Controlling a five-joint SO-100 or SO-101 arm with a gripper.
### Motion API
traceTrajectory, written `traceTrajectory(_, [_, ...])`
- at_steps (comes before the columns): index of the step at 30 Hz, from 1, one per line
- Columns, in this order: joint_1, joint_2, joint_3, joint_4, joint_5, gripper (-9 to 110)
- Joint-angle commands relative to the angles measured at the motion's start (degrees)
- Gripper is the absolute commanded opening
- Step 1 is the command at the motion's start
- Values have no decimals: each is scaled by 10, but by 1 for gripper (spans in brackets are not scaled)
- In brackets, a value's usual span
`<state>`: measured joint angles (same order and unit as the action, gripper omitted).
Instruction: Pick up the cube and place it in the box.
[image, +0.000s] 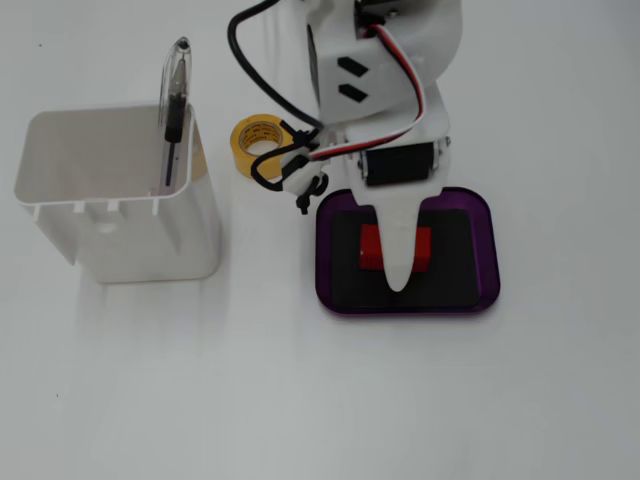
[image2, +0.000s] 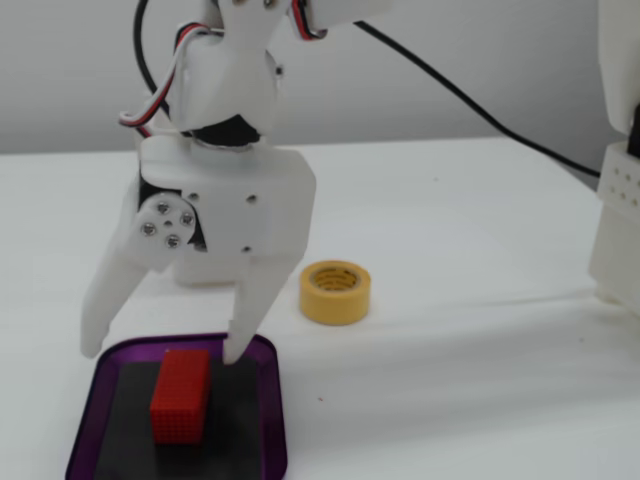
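Matte white surface (image: 400, 400) carries a glossy purple rounded tray (image: 485, 250); textured red block (image2: 181, 394) inside, white end effector (image2: 165, 352) released above.

We log a white table (image: 320, 400). Directly on it in a fixed view: purple box (image: 487, 262) at centre, yellow tape roll (image: 256, 145) at its 10 o'clock, white bin (image: 120, 200) at 9 o'clock.
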<state>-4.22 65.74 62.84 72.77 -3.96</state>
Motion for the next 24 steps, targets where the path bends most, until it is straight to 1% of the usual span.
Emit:
traceTrajectory(1, [-1, 76, -68, 55, -4, 32])
traceTrajectory(7, [-8, 196, -140, 175, -4, 32])
traceTrajectory(11, [-9, 294, -133, 227, -3, 32])
traceTrajectory(16, [-9, 423, -35, 235, -4, 32])
traceTrajectory(24, [-1, 592, 210, 219, -4, 32])
